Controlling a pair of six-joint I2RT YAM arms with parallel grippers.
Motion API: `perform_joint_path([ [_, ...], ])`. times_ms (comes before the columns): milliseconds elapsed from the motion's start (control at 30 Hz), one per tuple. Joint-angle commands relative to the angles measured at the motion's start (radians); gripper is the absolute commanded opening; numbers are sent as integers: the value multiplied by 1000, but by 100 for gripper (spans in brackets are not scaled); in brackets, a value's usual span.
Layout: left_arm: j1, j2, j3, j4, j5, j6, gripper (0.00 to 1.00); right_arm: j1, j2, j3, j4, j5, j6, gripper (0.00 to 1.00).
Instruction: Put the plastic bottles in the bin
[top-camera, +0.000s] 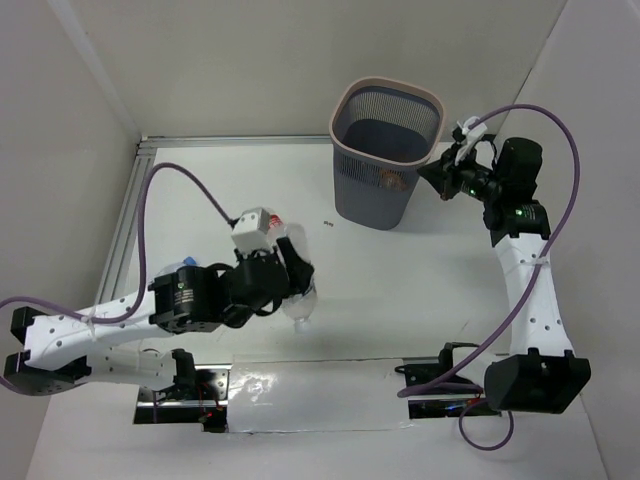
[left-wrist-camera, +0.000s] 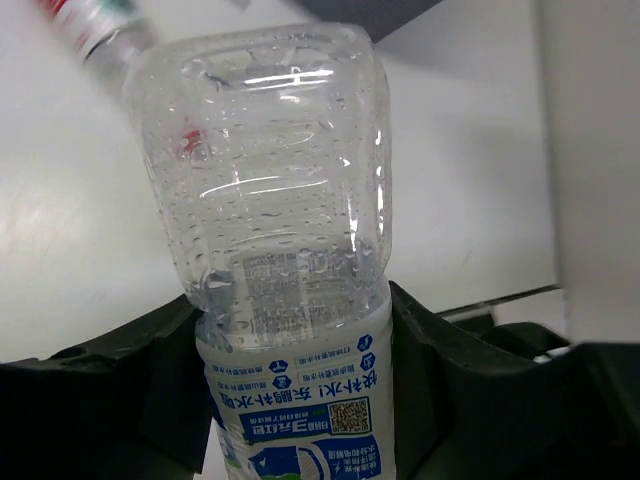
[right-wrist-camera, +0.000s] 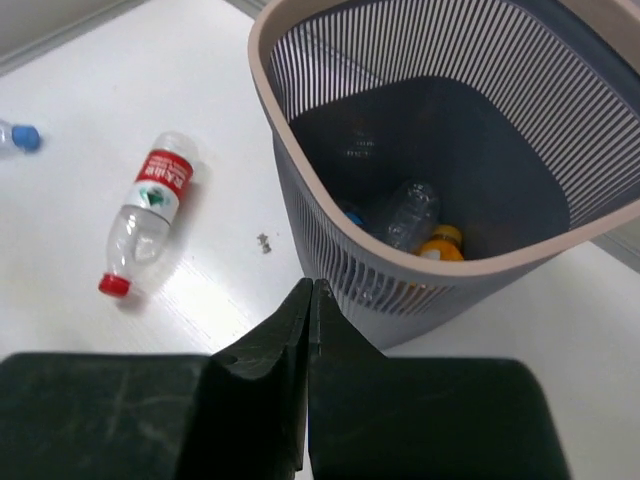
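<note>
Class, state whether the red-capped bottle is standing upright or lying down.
Lying down: the red-capped bottle rests lengthwise on the white table, outside the bin.

Left arm (top-camera: 80, 340) & right arm (top-camera: 530, 290): white links w/ small holes, black joint housings, purple cable (top-camera: 565, 130) each, green LEDs (top-camera: 519, 212) on right, black fingers (right-wrist-camera: 255, 370).

A blue-labelled bottle (left-wrist-camera: 270, 200) of clear, glossy plastic, beaded with droplets, has a smooth printed wrap. The bin (right-wrist-camera: 330, 250) is matt grey slatted plastic with a smooth pinkish rim. Beside the bin, the white table (right-wrist-camera: 200, 60) looks smooth, faintly shiny.
</note>
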Motion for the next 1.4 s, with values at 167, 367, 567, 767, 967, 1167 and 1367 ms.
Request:
perform_joint_path([
  [167, 376, 218, 224, 1057, 240, 739, 4, -100, -112, -127, -174, -171, -287, 0],
  [367, 580, 685, 785, 1077, 516, 736, 9, -100, -173, -174, -347, -246, -468, 28],
  [567, 591, 1010, 1131, 1207, 390, 808, 27, -100, -234, -239, -375, -255, -502, 38],
  [767, 559, 1237, 1266, 1263, 240, 972, 74, -100, -253, -259, -417, -275, -534, 79],
  [967, 581, 1210, 1243, 1234, 308, 946, 94, -59, -262, -303, -388, -315, -504, 100],
  [1167, 614, 933, 1076, 1186, 415, 974, 100, 318, -198, -363, -144, 53, -276, 100],
  [1367, 655, 456, 536, 1003, 253, 960, 100, 496, -28, -408, 123, 203, -38, 70],
])
